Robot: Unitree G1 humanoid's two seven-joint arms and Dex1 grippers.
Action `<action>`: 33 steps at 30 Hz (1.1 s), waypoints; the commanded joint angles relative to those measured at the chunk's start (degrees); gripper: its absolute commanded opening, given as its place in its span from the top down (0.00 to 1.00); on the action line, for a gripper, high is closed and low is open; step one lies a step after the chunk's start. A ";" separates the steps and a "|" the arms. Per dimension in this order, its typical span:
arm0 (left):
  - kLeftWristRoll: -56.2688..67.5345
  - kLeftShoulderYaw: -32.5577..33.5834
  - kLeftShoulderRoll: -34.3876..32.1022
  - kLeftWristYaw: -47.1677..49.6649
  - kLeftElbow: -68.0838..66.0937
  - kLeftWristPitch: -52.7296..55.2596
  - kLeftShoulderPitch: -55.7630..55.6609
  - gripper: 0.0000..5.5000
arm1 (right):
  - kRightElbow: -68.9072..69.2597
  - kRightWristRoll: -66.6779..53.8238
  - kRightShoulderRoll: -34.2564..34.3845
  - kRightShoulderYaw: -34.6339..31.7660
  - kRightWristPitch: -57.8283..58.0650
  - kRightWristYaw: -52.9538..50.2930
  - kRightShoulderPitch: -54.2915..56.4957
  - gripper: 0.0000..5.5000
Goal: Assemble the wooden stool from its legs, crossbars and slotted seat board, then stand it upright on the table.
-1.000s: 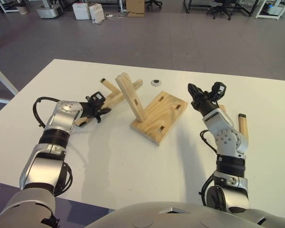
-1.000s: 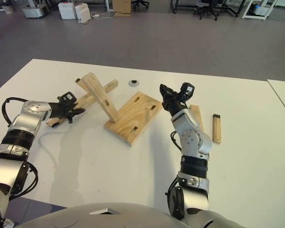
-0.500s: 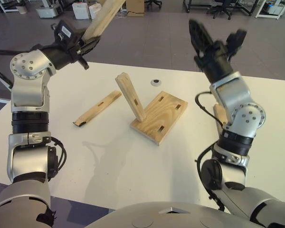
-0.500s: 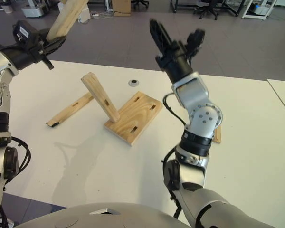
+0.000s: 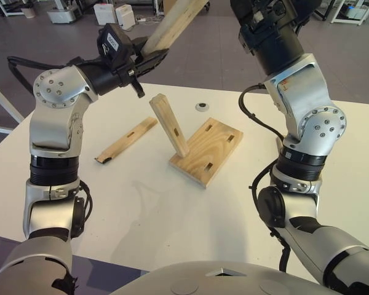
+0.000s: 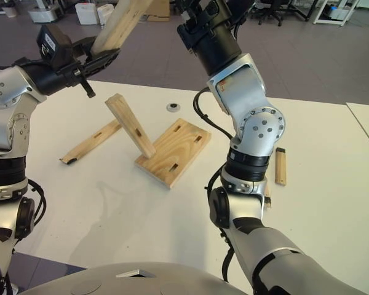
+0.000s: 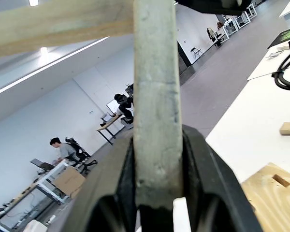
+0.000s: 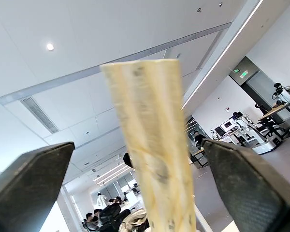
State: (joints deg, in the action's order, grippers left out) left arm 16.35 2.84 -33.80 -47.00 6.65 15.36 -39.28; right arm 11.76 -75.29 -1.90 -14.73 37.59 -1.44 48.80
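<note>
I hold a straight, square-edged pale wooden leg (image 7: 154, 96) clamped in my left gripper (image 7: 157, 150); the right gripper (image 8: 137, 169) stands with fingers (image 8: 251, 188) apart.

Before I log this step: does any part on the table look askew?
Yes. The leg standing in the seat board leans far toward the robot's left, not square to the board. A second leg lies flat beside it, apart.

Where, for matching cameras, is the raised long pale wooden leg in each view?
Left eye view: long pale wooden leg, top centre, in left gripper.
Right eye view: leg, top left.
Left wrist view: leg, centre, clamped.
Right wrist view: leg, centre.
Shared landmark: slotted wooden seat board.
</note>
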 commanded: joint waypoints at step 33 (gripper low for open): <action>0.55 3.78 -1.03 6.22 9.72 0.49 0.91 0.59 | -7.16 4.82 -4.75 -4.92 -5.78 -4.05 7.29 0.62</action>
State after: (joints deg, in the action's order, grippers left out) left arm 15.63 4.89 -33.98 -41.68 15.13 13.99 -37.17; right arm 5.10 -70.69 -3.83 -18.05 32.68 -5.87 50.96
